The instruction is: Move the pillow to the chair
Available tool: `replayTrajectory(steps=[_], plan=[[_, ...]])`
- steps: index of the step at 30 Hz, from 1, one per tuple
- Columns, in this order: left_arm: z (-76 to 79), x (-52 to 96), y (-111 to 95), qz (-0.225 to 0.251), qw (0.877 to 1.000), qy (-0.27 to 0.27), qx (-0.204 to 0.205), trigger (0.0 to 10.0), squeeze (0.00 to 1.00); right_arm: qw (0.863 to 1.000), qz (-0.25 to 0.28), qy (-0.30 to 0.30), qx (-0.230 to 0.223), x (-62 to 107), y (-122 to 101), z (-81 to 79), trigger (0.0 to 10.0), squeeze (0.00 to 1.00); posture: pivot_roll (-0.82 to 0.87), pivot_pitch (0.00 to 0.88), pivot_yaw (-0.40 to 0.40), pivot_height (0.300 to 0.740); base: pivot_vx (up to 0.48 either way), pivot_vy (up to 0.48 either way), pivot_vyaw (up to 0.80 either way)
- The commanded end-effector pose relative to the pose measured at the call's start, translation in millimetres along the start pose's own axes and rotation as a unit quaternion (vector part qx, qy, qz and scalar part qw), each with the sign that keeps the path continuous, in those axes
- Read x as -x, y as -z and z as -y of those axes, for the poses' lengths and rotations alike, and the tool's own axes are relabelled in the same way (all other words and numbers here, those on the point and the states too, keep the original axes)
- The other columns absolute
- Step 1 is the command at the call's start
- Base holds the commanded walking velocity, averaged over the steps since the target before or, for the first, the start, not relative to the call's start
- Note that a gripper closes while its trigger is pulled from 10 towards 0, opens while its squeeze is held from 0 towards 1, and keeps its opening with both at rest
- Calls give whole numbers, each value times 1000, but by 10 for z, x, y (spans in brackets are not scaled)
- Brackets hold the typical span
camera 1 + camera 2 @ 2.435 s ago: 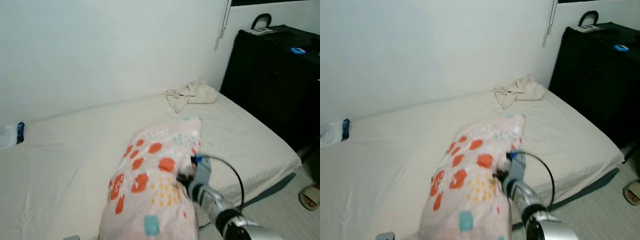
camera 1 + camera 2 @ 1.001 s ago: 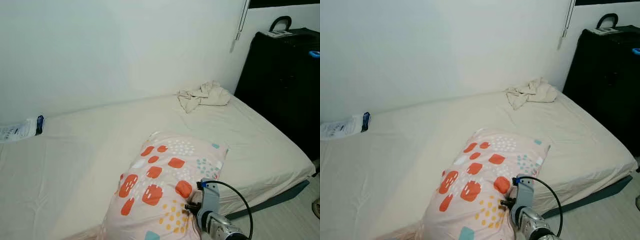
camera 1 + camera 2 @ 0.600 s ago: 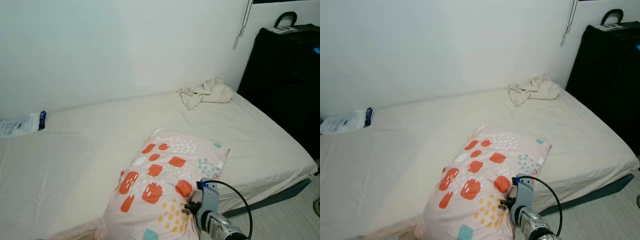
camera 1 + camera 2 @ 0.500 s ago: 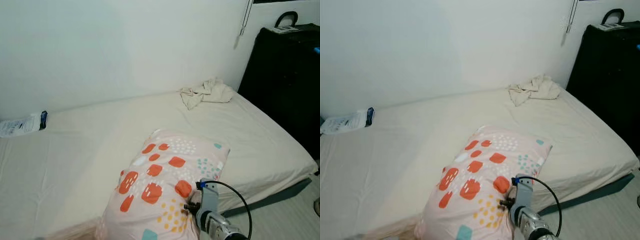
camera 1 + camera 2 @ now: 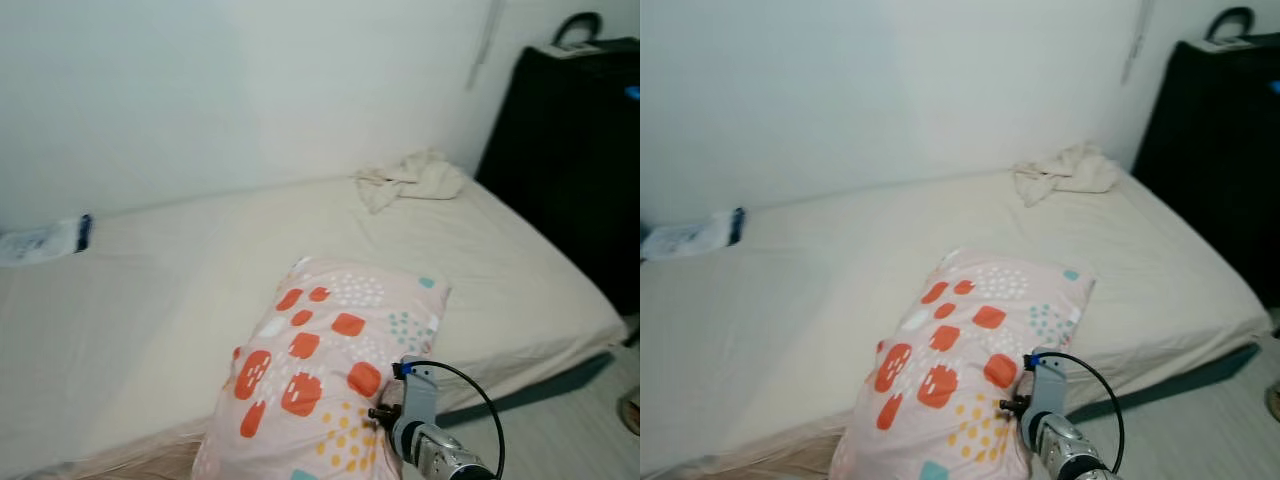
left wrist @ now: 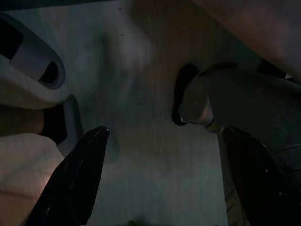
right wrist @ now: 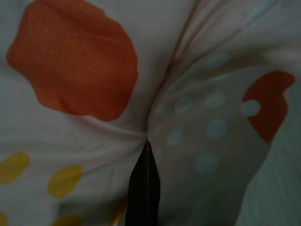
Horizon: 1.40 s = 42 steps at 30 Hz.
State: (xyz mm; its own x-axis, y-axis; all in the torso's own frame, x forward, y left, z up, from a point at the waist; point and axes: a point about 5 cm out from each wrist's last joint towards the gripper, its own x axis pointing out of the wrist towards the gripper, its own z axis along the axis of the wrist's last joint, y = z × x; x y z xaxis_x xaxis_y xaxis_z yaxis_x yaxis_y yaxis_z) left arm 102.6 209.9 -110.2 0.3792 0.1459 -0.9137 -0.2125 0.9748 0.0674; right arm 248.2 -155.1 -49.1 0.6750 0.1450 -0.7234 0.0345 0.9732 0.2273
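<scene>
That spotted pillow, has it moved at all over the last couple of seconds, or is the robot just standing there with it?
The pillow was already lying at the bed's near edge 2.4 s ago; it has since only shifted and turned a little. The right gripper stays shut on its fabric. The crumpled cloth and the black cabinet have stayed put. The left gripper still hangs open.

- The pink pillow with orange blotches (image 5: 335, 370) sits at the cream mattress's (image 5: 150, 300) near edge
- A crumpled beige cloth (image 5: 410, 178) lies in the far right corner
- A tall black cabinet (image 5: 570, 150) stands right of the mattress
- The right gripper (image 7: 146, 181) is pinched into the pillow's near right side
</scene>
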Motion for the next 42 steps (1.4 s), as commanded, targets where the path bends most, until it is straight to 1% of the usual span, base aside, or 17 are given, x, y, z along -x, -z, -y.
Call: replayTrajectory(steps=[1, 4, 18, 25, 33, 42], plan=[[-28, 1, 4, -2, 1000, -3, -1, 10000, 0, 1000, -7, 6, -2, 7, 38, 22, 10000, 0, 13, 47, -16, 740, 0, 0, 0], [-27, 1, 1, -2, 1000, -3, -1, 10000, 0, 1000, -9, 5, 2, 7, 35, 23, 10000, 0, 12, 47, -16, 740, 0, 0, -408], [-7, -1, -7, 0, 1000, 2, 3, 10000, 0, 1000, -5, 9, -1, 5, -1, 36, 10000, 0, 11, 44, -16, 740, 0, 0, -719], [6, -3, -19, 1, 1000, 4, 2, 10000, 0, 1000, 3, 9, -5, -1, -56, 32, 10000, 0, 9, 45, -17, 740, 0, 0, -716], [11, -4, -18, 0, 1000, 5, 2, 10000, 0, 999, 13, 29, -8, 2, -124, 83, 10000, 0, 15, 37, -22, 740, 0, 0, -719], [10, -5, -24, 1, 1000, 5, 1, 10000, 0, 999, 21, 34, -11, 0, -194, 99, 10000, 0, 15, 30, -25, 740, 0, 0, -719]])
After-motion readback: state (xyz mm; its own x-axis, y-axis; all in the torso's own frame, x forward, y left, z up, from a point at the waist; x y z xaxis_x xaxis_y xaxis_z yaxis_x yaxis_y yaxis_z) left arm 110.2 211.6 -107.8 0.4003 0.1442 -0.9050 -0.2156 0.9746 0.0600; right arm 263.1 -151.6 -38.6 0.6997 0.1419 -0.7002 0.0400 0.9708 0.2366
